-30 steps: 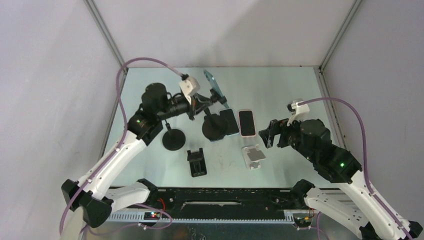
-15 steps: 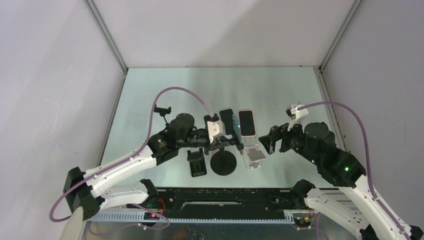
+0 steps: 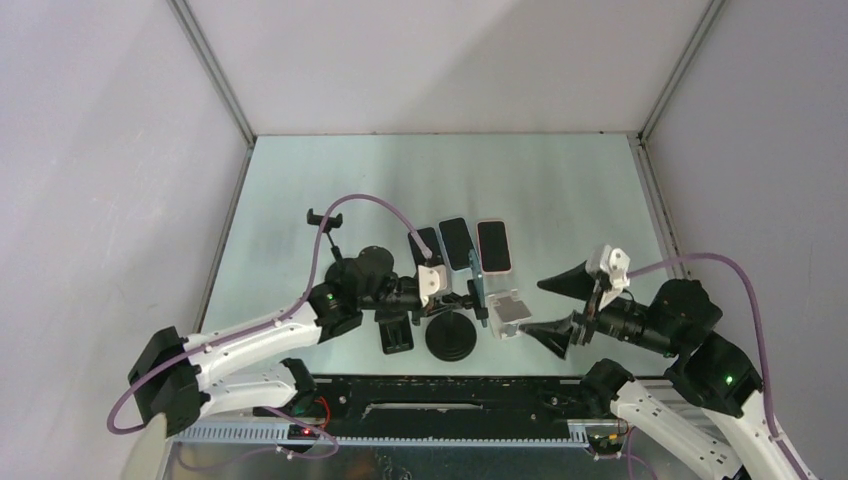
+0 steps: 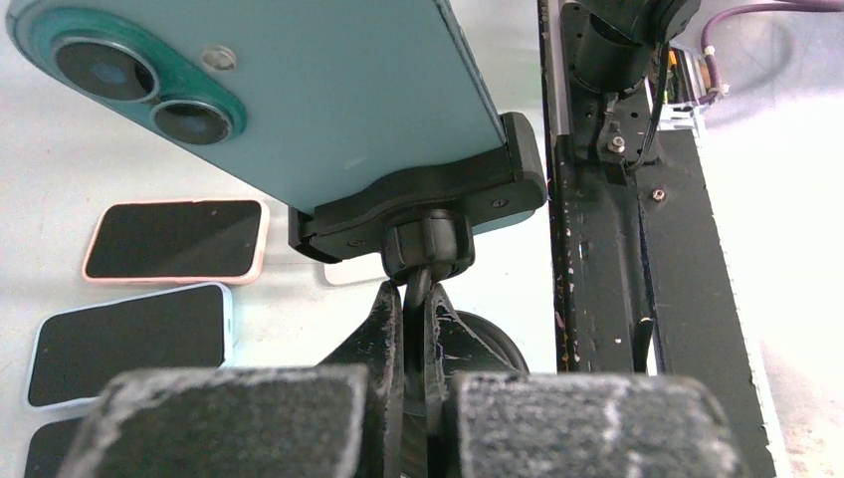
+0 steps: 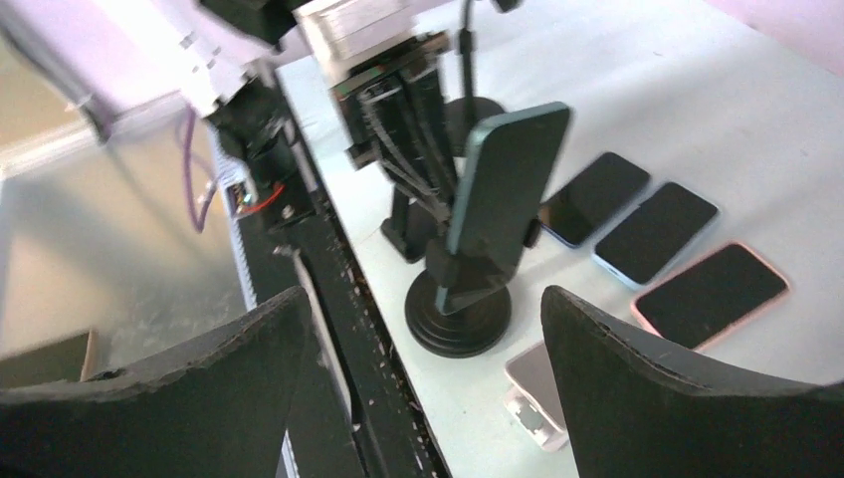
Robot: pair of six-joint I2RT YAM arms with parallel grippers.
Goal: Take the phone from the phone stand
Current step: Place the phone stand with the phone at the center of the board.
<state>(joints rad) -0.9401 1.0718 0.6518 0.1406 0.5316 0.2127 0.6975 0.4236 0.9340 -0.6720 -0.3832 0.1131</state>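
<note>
Place: I'm working in a lab test cell.
Walls: plain grey panels (image 3: 450, 60) held in aluminium framing (image 3: 213, 70).
Bench: bare metal table (image 3: 560, 180), black mounting rail (image 3: 560, 395).

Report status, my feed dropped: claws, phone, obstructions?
Left claw shut on phone stand stem. Right claw open, facing phone, no contact. Phone clamped in stand. White stand low between right claw and phone.

- Middle, near the front rail: phone stand (image 3: 450, 337), with phone (image 3: 480, 290) clamped on top, standing on edge.
- Just left of it: left holder (image 3: 393, 328); just right: right holder (image 3: 510, 312).
- Behind these (side by side, flat on the table (image 3: 560, 190)): three spare phones (image 3: 456, 243).
- Further back, leftward: pole stand (image 3: 322, 218).
- At the phone stand's stem, from the left: left gripper (image 4: 416, 339).
- Right of the right holder, apart from it: right gripper (image 3: 540, 307).
</note>
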